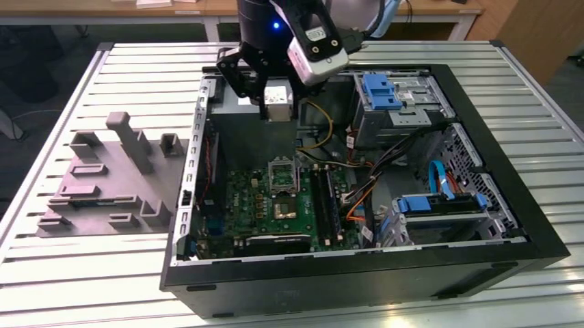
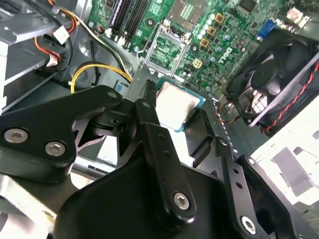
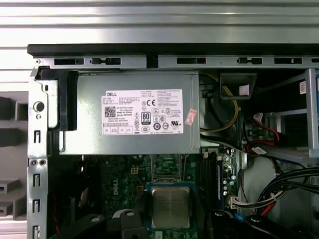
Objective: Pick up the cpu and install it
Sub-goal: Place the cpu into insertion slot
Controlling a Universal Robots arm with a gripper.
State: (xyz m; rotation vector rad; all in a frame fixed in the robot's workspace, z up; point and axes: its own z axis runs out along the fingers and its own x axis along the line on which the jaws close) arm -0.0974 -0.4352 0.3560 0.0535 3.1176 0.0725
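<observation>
Arm (image 1: 273, 27) entering from the upper centre of the exterior view, its wrist poised over the open computer case (image 1: 511, 225) on the slatted table (image 1: 137, 75). The gripper (image 2: 175, 113) points down into the case, and its black fingers (image 2: 147, 110) are closed against opposite edges of the cpu (image 2: 174, 102). The chip is held flat, silvery top up, clear of the green motherboard (image 1: 264, 205). The metal-framed socket (image 1: 283, 175) lies near the frame centre, with the power supply (image 3: 129, 114) nearby.
</observation>
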